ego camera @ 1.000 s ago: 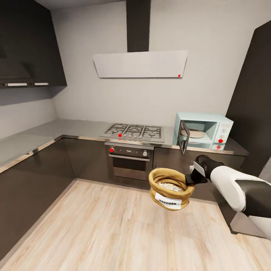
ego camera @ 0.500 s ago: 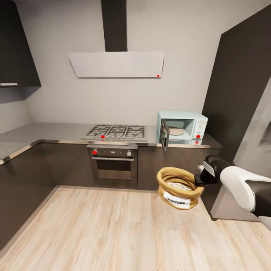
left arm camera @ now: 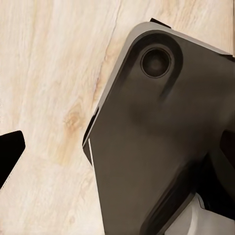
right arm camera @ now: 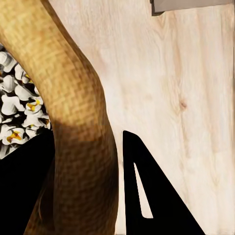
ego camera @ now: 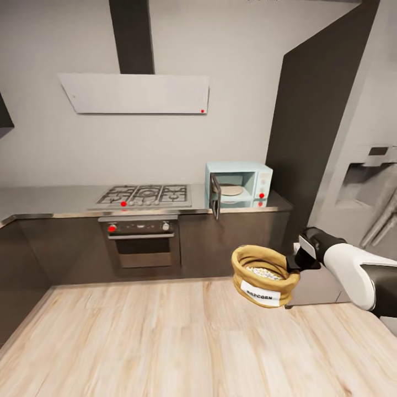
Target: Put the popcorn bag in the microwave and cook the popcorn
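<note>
Left of centre sits the hob [ego camera: 144, 196]; the microwave [ego camera: 240, 184] beside it stands with its door open, ready for loading. I carry the bag [ego camera: 264, 275] above the floor, my right gripper [ego camera: 294, 260] pinching its rolled rim so the popcorn [right arm camera: 17, 115] stays upright

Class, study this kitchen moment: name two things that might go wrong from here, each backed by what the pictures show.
1. The right gripper pinches only the rim of the popcorn bag, held above the floor; it may slip or tip, spilling popcorn.
2. The microwave door stands only partly open; the bag might bump it going in.
</note>
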Tool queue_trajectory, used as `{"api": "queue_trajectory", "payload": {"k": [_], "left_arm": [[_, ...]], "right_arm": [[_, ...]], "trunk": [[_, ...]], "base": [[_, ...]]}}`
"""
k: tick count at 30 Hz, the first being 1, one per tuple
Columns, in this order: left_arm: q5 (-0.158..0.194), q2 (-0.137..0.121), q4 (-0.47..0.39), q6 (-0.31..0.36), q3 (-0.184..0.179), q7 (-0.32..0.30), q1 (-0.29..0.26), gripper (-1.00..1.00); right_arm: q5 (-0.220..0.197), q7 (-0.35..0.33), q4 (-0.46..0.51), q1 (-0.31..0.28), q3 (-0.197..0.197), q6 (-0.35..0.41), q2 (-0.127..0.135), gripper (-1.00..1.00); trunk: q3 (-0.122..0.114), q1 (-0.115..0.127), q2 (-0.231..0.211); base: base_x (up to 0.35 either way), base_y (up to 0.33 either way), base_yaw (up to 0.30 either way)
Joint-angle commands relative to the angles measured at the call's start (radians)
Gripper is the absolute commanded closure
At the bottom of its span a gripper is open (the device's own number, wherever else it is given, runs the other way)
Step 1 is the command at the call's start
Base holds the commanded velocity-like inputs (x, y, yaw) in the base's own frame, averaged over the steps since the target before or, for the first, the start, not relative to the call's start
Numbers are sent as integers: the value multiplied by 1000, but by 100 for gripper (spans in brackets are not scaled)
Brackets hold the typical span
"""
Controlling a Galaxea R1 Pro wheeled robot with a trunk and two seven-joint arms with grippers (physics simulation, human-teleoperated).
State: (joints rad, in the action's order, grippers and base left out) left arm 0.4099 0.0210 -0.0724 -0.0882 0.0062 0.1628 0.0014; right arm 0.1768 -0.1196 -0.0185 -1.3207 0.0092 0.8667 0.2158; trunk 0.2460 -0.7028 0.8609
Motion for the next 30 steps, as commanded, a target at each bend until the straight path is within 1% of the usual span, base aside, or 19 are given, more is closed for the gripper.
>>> {"api": "queue_trajectory", "payload": {"k": [1, 5, 7, 19, 21, 23, 24, 28, 30], "left_arm": [[4, 0, -1, -2, 0, 3, 0, -100], [5, 1, -1, -2, 1, 3, 0, -100], [-1, 0, -1, -2, -1, 3, 0, -100], [-5, -1, -1, -1, -5, 2, 0, -100], [-5, -1, -1, -2, -1, 3, 0, -100], [-5, -1, -1, -2, -1, 3, 0, -100], [-6, -1, -1, -2, -2, 3, 0, -100], [-6, -1, -1, -2, -2, 3, 0, -100], [-5, -1, -1, -2, -2, 3, 0, -100]], "right_arm": [[10, -9, -2, -2, 0, 1, 0, 100], [10, -9, -1, -2, 1, 1, 0, 100], [10, -10, -1, -2, 2, 2, -2, 100], [7, -24, 5, -2, -3, -8, -14, 100], [5, -30, 16, -2, -5, 3, -23, 100], [5, -31, 27, -2, -6, 14, -24, 100], [4, -32, 21, -2, -7, 8, -25, 100], [3, -36, 38, -2, -6, -11, -19, 100], [3, -36, 49, -2, -6, -4, -19, 100]], "trunk": [[1, 0, 1], [1, 0, 1], [1, 0, 1], [1, 0, 1], [1, 0, 1], [1, 0, 1], [1, 0, 1], [1, 0, 1], [1, 0, 1]], "base": [[0, 0, -295], [0, 0, -282], [110, 0, -74], [303, 0, -6], [0, 0, 0], [0, 0, 0], [0, 0, 0], [0, 0, 0], [0, 0, 0]]}}
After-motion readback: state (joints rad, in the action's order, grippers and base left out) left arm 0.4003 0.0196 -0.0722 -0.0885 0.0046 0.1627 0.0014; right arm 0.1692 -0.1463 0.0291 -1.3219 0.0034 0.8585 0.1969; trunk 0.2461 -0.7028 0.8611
